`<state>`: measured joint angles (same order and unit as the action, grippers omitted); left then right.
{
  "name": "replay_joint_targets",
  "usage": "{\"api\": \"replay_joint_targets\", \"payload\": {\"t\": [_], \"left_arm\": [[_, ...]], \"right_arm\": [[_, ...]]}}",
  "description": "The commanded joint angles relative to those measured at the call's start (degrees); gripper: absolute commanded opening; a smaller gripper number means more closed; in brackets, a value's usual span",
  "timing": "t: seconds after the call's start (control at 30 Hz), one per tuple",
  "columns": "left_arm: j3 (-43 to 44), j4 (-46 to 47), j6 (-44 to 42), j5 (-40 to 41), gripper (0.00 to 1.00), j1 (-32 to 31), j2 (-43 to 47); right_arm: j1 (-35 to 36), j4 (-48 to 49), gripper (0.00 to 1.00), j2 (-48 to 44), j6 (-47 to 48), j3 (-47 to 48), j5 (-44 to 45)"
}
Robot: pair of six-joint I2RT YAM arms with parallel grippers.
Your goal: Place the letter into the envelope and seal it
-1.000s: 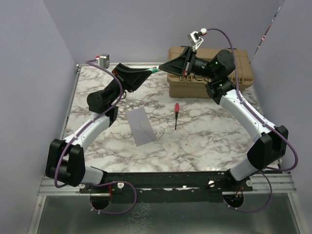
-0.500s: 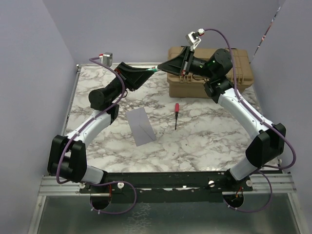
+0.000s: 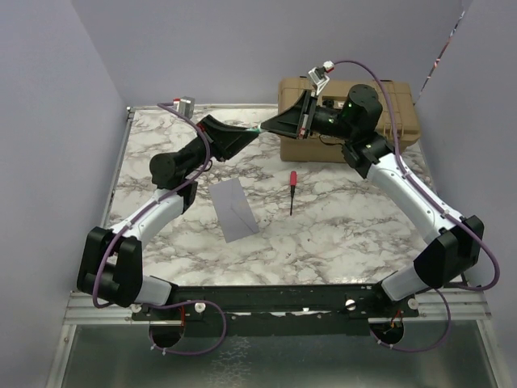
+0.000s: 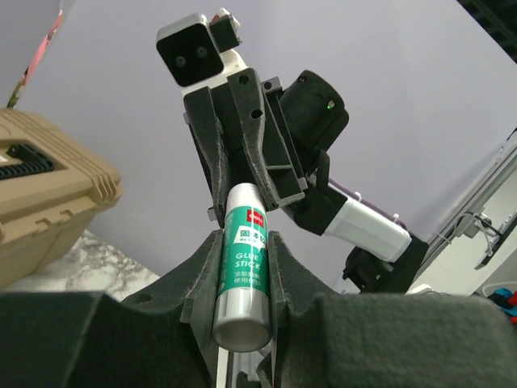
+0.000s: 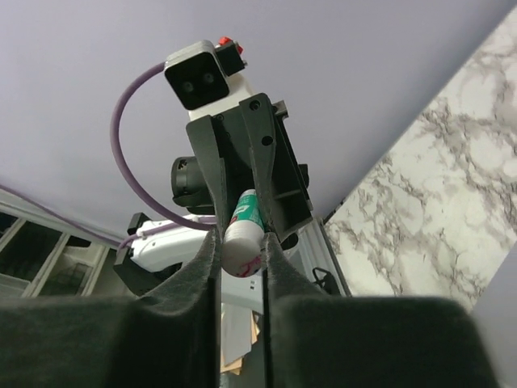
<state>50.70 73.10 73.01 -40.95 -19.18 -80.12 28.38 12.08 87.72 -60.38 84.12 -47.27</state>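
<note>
Fingers, matte black, of left gripper (image 4: pixel 242 242) and right gripper (image 5: pixel 242 238) both clamp a smooth cylindrical green glue stick (image 4: pixel 241 279).

From above, the glue stick (image 3: pixel 257 129) is a green sliver, label unreadable. The right arm (image 3: pixel 396 174) hides part of the case (image 3: pixel 406 105).

White arm links (image 3: pixel 404 182), black joints (image 3: pixel 443 249), purple cables (image 5: pixel 115 121), black fingers (image 4: pixel 198 279).
</note>
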Motion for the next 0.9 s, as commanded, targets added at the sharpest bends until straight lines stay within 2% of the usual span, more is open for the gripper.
{"api": "replay_joint_targets", "payload": {"t": [0.0, 0.07, 0.13, 0.27, 0.37, 0.47, 0.63, 0.77, 0.87], "left_arm": [[-3.46, -1.34, 0.79, -9.15, 0.00, -3.17, 2.13], [-5.14, -1.38, 0.94, -9.00, 0.00, -3.02, 2.62], [-7.04, -1.47, 1.17, -8.82, 0.00, -2.89, 3.05], [-10.45, -1.91, 1.38, -8.66, 0.00, -2.63, 3.72], [-12.20, -3.68, 1.52, -8.96, 0.00, -2.45, 3.78], [-13.02, -9.47, 0.26, -8.67, 0.00, -2.44, 3.17], [-11.52, -30.34, -6.75, -7.13, 0.00, -2.44, -0.65], [-9.70, -40.06, -9.38, -9.94, 0.00, -3.44, -7.19], [-5.83, -56.70, -17.36, -9.43, 0.00, -5.04, -12.84]], "right_arm": [[3.53, -11.54, 0.26, -1.02, 5.55, -2.44, 5.31], [2.80, -12.72, 0.49, -2.16, 6.25, -2.67, 7.24], [1.89, -14.70, 0.63, -3.33, 7.25, -2.96, 9.14], [-1.40, -18.86, 0.76, -6.51, 7.38, -4.72, 11.90], [-3.70, -20.99, 0.79, -10.00, 8.88, -8.96, 14.40], [-4.53, -28.20, 0.79, -11.45, 12.94, -9.21, 21.27], [-4.56, -35.63, 0.79, -12.23, 16.13, -9.26, 31.39], [-4.50, -38.15, 0.77, -12.62, 16.51, -10.94, 34.85], [-4.57, -38.12, 0.76, -12.76, 16.48, -11.87, 35.31]]}}
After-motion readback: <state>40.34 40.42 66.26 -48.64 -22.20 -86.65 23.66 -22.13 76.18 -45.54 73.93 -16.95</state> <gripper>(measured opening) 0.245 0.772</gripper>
